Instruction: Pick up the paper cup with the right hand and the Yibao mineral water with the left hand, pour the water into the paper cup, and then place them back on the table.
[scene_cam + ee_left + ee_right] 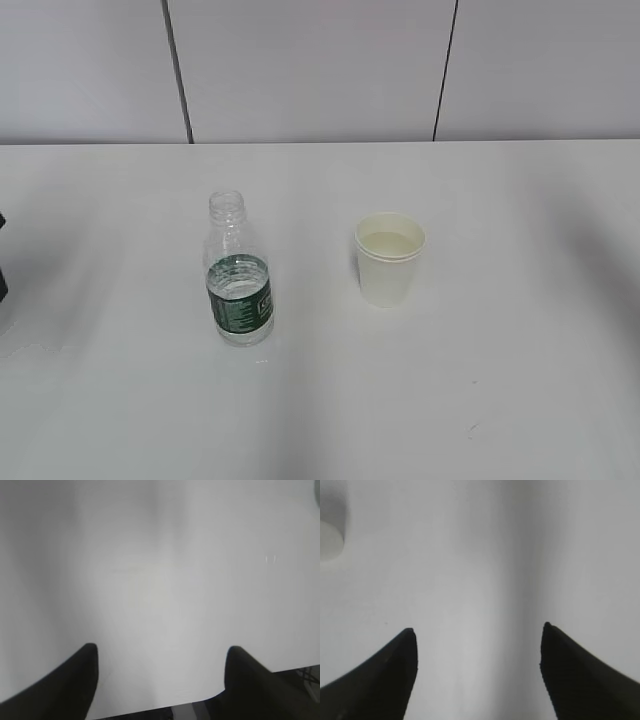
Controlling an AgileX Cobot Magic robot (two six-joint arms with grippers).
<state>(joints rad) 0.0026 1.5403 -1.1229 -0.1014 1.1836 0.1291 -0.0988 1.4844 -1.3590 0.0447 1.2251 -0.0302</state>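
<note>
The Yibao mineral water, a clear ribbed bottle with a dark green label and no cap, stands upright on the white table, left of centre. The paper cup stands upright to its right, apart from it, with liquid showing inside. Neither gripper touches them. In the left wrist view my left gripper is open and empty over bare table near its edge. In the right wrist view my right gripper is open and empty over bare table. A blurred white rounded shape at that view's upper left may be the cup.
A grey panelled wall stands behind the table. A small dark part of the left arm shows at the exterior view's left edge. The table's edge runs just below the left gripper's fingers.
</note>
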